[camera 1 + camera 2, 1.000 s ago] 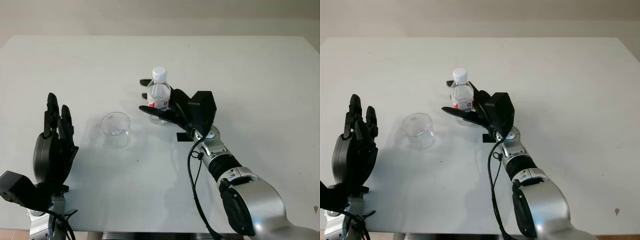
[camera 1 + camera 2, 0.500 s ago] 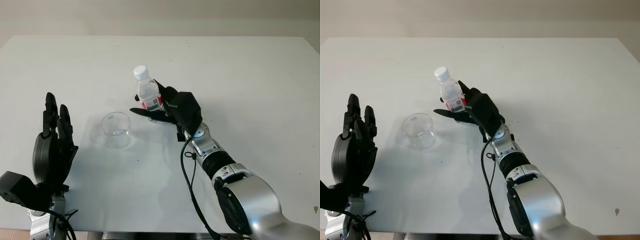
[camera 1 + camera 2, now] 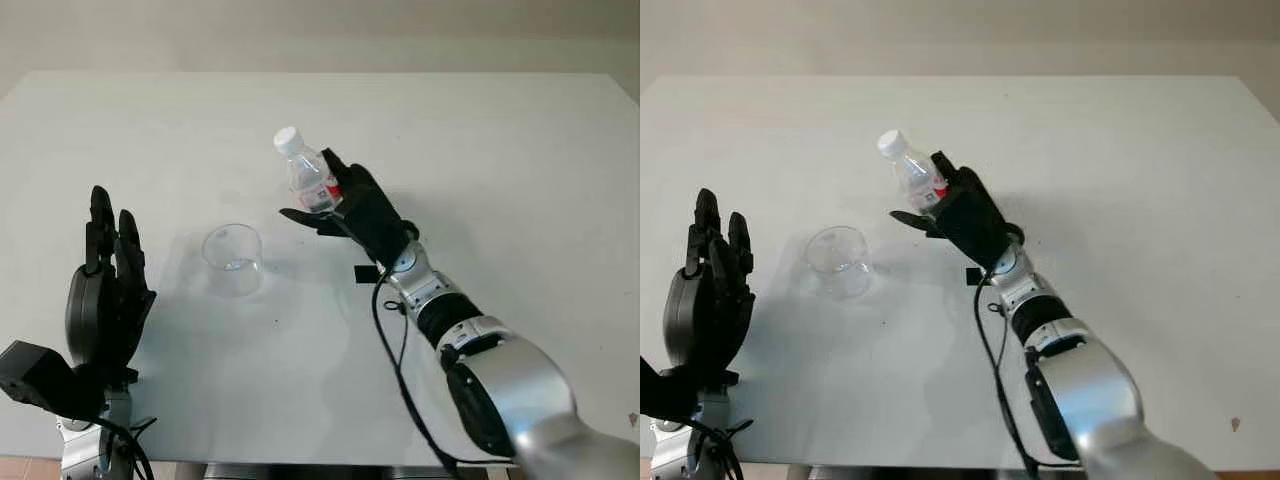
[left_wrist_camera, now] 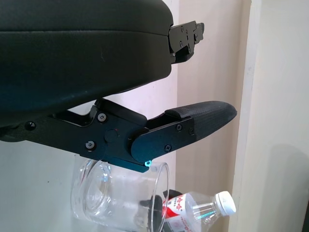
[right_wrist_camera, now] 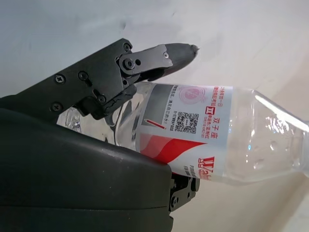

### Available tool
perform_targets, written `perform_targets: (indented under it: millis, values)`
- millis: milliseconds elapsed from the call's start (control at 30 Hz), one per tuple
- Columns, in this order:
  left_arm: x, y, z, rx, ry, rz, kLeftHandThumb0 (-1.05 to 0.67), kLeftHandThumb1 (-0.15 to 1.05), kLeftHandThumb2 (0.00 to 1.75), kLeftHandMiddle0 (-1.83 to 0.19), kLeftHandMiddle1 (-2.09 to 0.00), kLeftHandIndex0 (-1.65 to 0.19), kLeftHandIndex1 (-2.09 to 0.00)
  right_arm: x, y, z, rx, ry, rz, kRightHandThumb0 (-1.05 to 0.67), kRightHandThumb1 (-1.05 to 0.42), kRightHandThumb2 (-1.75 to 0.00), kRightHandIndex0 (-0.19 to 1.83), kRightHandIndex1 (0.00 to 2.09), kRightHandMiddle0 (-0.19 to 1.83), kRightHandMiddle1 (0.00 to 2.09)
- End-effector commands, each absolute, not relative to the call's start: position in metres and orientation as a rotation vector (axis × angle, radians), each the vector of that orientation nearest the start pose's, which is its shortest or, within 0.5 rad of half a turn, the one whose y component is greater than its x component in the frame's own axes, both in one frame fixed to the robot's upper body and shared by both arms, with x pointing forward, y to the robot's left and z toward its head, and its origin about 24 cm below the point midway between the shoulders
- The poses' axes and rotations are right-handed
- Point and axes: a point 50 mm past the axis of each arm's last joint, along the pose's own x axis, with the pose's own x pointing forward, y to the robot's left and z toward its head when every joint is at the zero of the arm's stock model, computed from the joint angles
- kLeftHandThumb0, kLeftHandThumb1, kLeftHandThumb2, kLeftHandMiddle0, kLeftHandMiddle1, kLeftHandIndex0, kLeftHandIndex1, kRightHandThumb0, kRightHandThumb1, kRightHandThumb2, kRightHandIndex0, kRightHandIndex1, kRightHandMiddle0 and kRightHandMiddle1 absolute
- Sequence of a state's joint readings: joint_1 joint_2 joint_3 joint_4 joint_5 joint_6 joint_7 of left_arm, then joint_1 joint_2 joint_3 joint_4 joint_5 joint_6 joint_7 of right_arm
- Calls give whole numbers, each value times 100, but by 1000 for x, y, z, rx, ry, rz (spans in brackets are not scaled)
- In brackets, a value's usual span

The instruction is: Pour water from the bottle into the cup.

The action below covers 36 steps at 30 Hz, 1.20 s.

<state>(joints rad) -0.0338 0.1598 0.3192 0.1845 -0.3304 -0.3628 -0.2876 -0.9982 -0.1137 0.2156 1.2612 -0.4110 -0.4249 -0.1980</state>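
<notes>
My right hand (image 3: 345,205) is shut on a small clear water bottle (image 3: 306,176) with a white cap and a red-and-white label (image 5: 193,130). It holds the bottle above the table, tilted with the cap towards the left. A clear plastic cup (image 3: 232,258) stands upright on the white table (image 3: 500,150), to the left of the bottle and lower in the picture. The cap is on the bottle. My left hand (image 3: 105,300) is open at the near left, apart from the cup.
The white table stretches wide around the cup and the bottle. A black cable (image 3: 395,360) runs along my right forearm. A small black mark (image 3: 362,273) lies on the table beside the right wrist.
The right hand has lifted the bottle off the table and tilted it, cap leaning left towards the cup. The left hand and the cup have stayed put.
</notes>
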Motion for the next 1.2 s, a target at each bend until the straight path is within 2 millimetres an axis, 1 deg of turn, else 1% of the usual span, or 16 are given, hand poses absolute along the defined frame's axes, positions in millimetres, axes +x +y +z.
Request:
perform_targets:
  millis: [0,200,333,433,633,733,833,933,1067,1167]
  values:
    - [240,244,46,-132,-270,93,-70,105,72,19,0,19,0,400,-82,135,-786,-357,226,-37,-105,-38,99,209,63,209]
    - [241,242,47,-137,-269,88,-71,105,73,19,0,19,0,402,-79,155,-963,-509,213,-39,-105,-33,102,209,61,209]
    - [241,241,47,-142,-268,92,-71,105,72,19,0,19,0,402,-74,169,-1098,-625,223,-40,-105,-32,102,209,60,209]
    - [241,240,47,-143,-267,94,-71,105,71,19,0,19,0,401,-69,175,-1174,-689,230,-43,-105,-32,96,209,59,209]
    - [240,239,47,-142,-266,95,-71,105,72,19,0,19,0,399,-64,179,-1237,-765,219,-42,-105,-28,85,209,54,209]
    - [239,240,46,-136,-270,94,-70,105,73,19,0,19,0,398,-63,179,-1279,-823,208,-42,-105,-28,85,209,54,209]
    - [239,240,46,-129,-267,99,-70,105,73,19,0,19,0,396,-63,180,-1321,-888,199,-41,-105,-27,86,209,55,209]
    - [239,239,45,-137,-264,104,-71,105,72,19,0,19,0,394,-63,180,-1365,-952,186,-42,-105,-28,93,209,56,209]
    - [240,237,44,-144,-260,96,-71,105,71,19,0,19,0,396,-64,183,-1388,-947,206,-45,-105,-33,95,209,57,209]
    - [239,237,44,-143,-259,92,-71,105,71,19,0,19,0,396,-66,186,-1430,-972,194,-46,-105,-32,96,209,58,209]
